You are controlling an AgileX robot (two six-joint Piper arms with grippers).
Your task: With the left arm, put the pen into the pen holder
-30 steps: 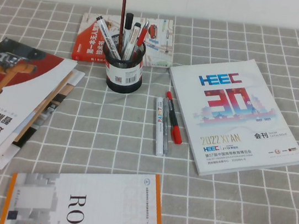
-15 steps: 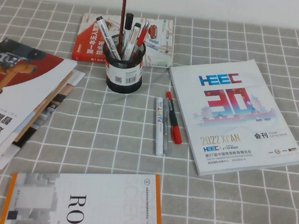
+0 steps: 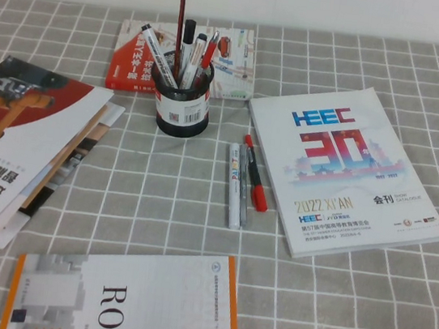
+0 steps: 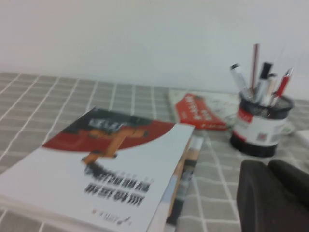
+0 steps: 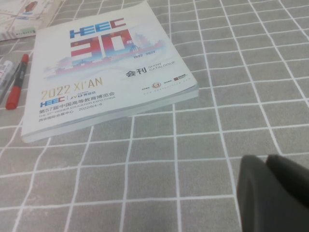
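Observation:
The black mesh pen holder stands on the checked cloth at the back centre. The pen, white-barrelled with a black cap, stands in it and leans left among several other pens. Holder and pen also show in the left wrist view. Only a bit of my right arm shows in the high view, at the bottom right corner. My left gripper is shut and empty, high over the cloth, well short of the holder. My right gripper is shut and empty over bare cloth, near the HEEC catalogue.
A white marker, a grey pen and a red pen lie side by side right of the holder. The HEEC catalogue lies at the right, a stack of magazines at the left, a red-and-white book behind the holder, and a ROS book at the front.

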